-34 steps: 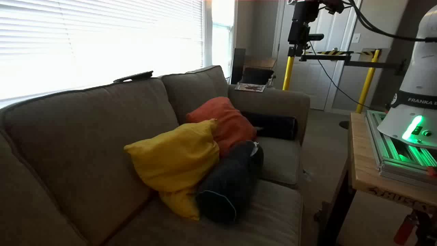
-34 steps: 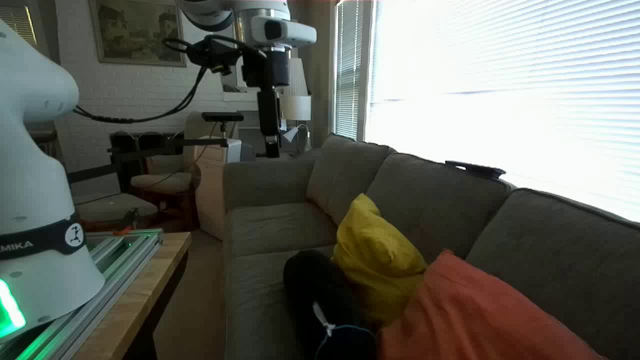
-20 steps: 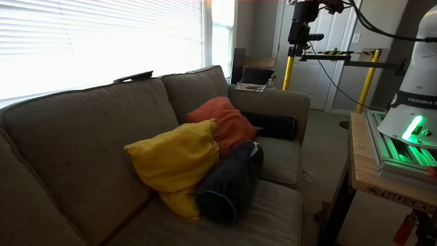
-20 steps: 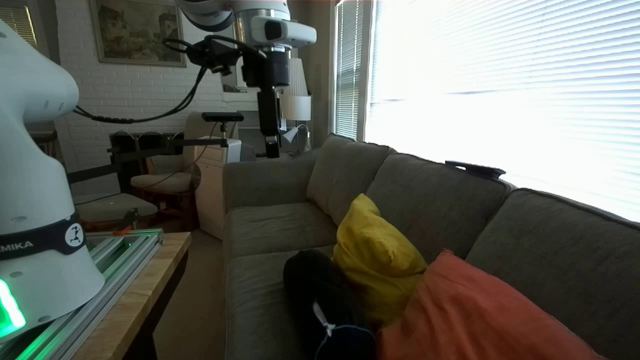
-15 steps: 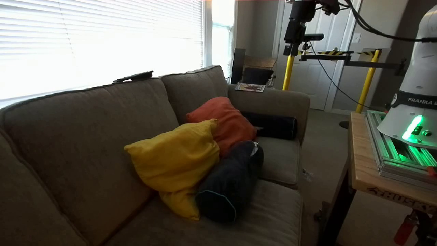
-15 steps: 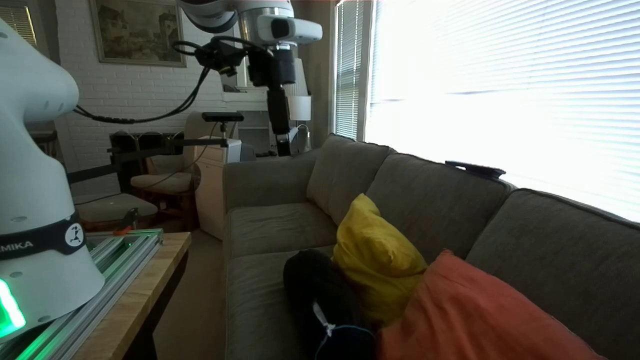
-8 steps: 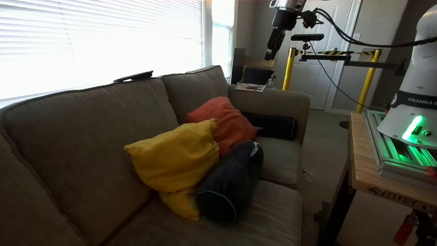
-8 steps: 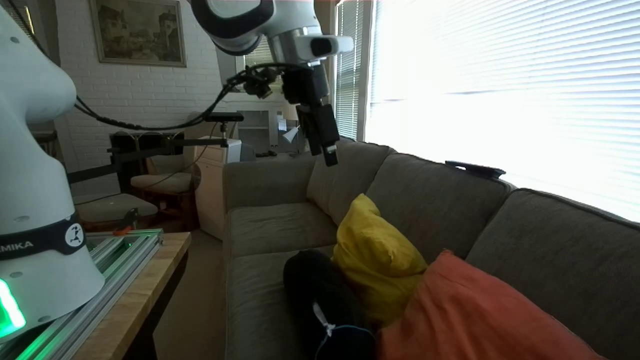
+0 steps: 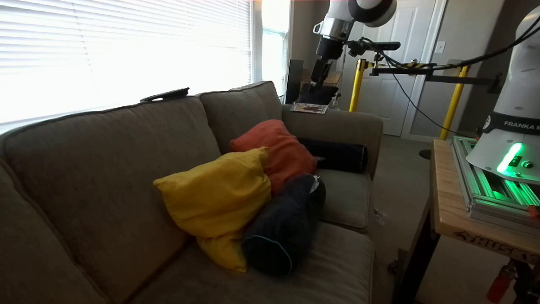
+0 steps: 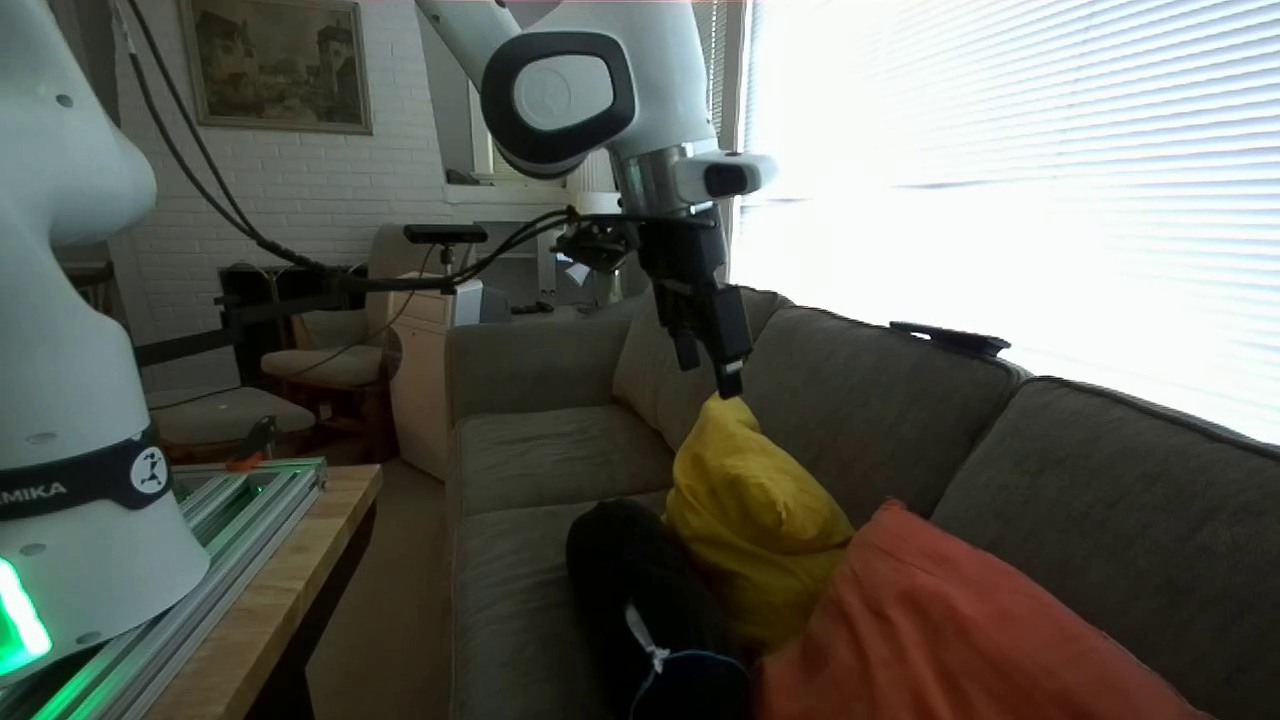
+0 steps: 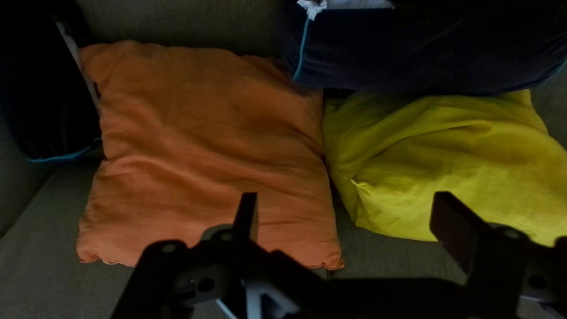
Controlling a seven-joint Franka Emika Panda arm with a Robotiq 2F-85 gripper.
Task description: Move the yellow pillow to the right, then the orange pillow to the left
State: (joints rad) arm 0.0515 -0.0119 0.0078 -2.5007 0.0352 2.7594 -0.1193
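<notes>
The yellow pillow (image 9: 215, 192) leans on the sofa back, beside the orange pillow (image 9: 280, 147). Both also show in the other frames: yellow (image 10: 760, 500) and orange (image 10: 950, 620) in an exterior view, yellow (image 11: 460, 164) and orange (image 11: 199, 146) side by side in the wrist view. My gripper (image 11: 346, 197) is open and empty, its fingers wide apart. In the wrist view one finger overlaps the orange pillow and the other the yellow pillow's lower edge. In both exterior views the gripper (image 10: 709, 375) (image 9: 314, 86) hangs tilted in the air above the sofa, apart from the pillows.
A dark bolster (image 9: 287, 223) lies in front of the pillows and covers part of them. Another dark bolster (image 9: 341, 156) lies by the sofa arm (image 9: 333, 122). A wooden table (image 9: 441, 202) carries the robot base. A dark flat object (image 10: 950, 338) rests on the sofa back.
The arm has swung out over the sofa and come lower, towards the sofa back, and the gripper has tilted. The pillows and bolsters have not moved.
</notes>
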